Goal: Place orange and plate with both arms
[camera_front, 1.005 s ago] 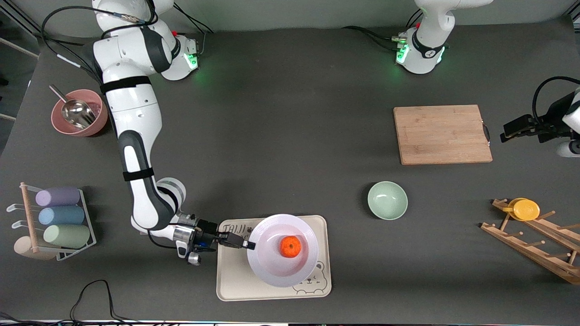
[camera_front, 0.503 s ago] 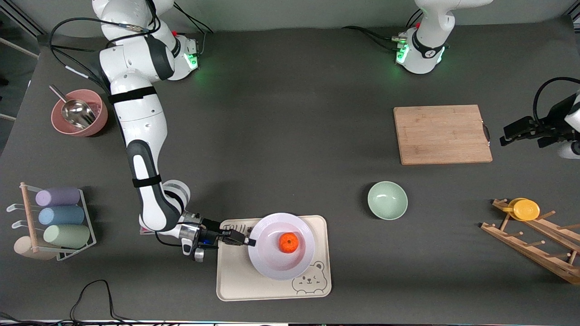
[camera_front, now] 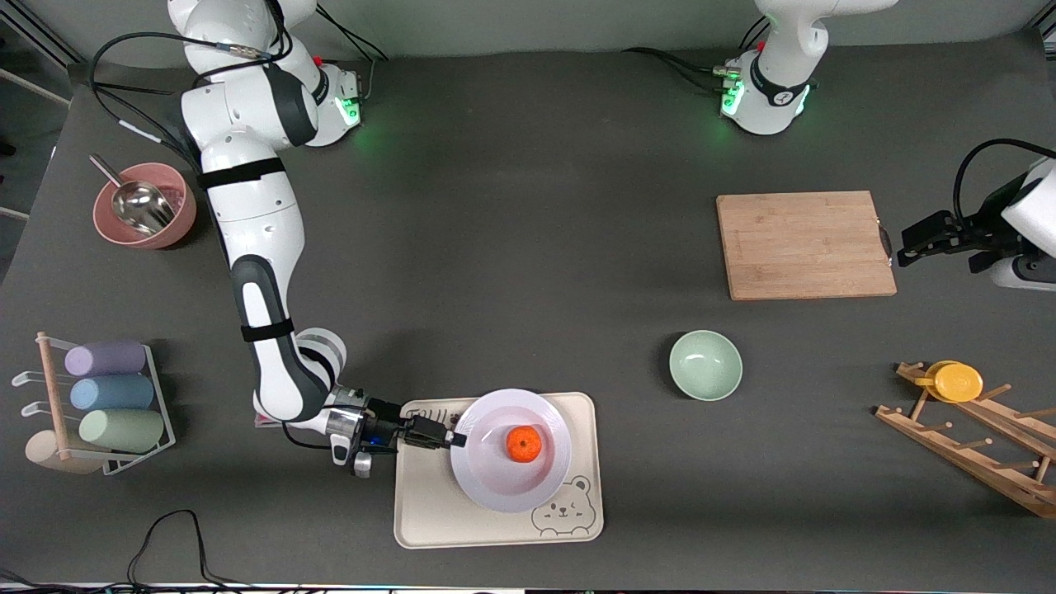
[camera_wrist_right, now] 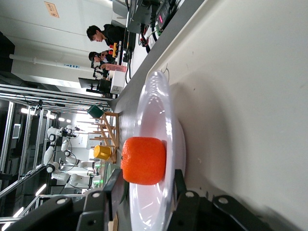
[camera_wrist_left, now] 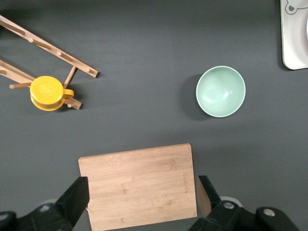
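Your right hand (camera_front: 456,440) is opening at the rim of the plate (camera_front: 495,483), which appears to rest on the tray (camera_front: 429,516); the orange (camera_front: 524,444) sits just past its fingertips. Your left hand (camera_front: 903,253) waits with jaws spread, empty, over the worktop (camera_front: 528,247) beside the cutting board (camera_front: 804,245).

Glossy ware on a matt table

The plate (camera_front: 495,478) and mint-green bowl (camera_front: 705,365) look smooth and glossy; the orange (camera_front: 524,444) has dimpled skin; the cutting board (camera_front: 804,245) is pale grained wood; the dark table (camera_front: 528,272) is matt.

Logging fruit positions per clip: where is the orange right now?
The orange sits in the middle of the white plate, which rests on the cream bear tray near the front camera; the right pincer is letting go of the plate's rim.
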You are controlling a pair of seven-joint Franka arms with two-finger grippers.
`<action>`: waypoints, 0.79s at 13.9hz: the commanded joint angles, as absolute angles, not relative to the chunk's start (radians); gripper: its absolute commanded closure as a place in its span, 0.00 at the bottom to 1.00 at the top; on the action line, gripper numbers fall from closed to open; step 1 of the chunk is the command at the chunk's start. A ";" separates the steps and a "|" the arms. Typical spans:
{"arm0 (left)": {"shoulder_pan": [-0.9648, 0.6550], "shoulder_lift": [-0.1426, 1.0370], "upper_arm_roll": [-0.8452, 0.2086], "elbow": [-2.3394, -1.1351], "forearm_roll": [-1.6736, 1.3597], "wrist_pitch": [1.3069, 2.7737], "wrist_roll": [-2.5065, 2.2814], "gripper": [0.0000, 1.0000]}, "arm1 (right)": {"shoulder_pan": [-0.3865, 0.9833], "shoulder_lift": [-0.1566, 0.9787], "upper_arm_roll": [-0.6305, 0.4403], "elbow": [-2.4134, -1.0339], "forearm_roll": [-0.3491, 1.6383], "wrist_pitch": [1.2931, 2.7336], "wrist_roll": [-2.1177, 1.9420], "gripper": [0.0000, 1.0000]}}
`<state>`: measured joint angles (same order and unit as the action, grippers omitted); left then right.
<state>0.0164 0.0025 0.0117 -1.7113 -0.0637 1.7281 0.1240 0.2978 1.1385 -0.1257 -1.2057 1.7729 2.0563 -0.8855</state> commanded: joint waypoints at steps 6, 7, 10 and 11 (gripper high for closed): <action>0.011 -0.006 0.020 -1.692 -0.054 1.726 0.141 0.00 | 0.194 0.970 -0.161 -1.233 1.320 1.941 -0.717 0.31; 0.011 -0.006 0.020 -1.692 -0.054 1.726 0.141 0.00 | 0.175 0.933 -0.161 -1.235 1.227 1.910 -0.689 0.31; 0.014 -0.006 0.021 -1.692 -0.054 1.723 0.141 0.00 | 0.134 0.777 -0.167 -1.293 0.996 1.810 -0.669 0.00; 0.014 -0.005 0.020 -1.692 -0.054 1.718 0.141 0.00 | 0.127 0.702 -0.167 -1.342 0.912 1.798 -0.667 0.00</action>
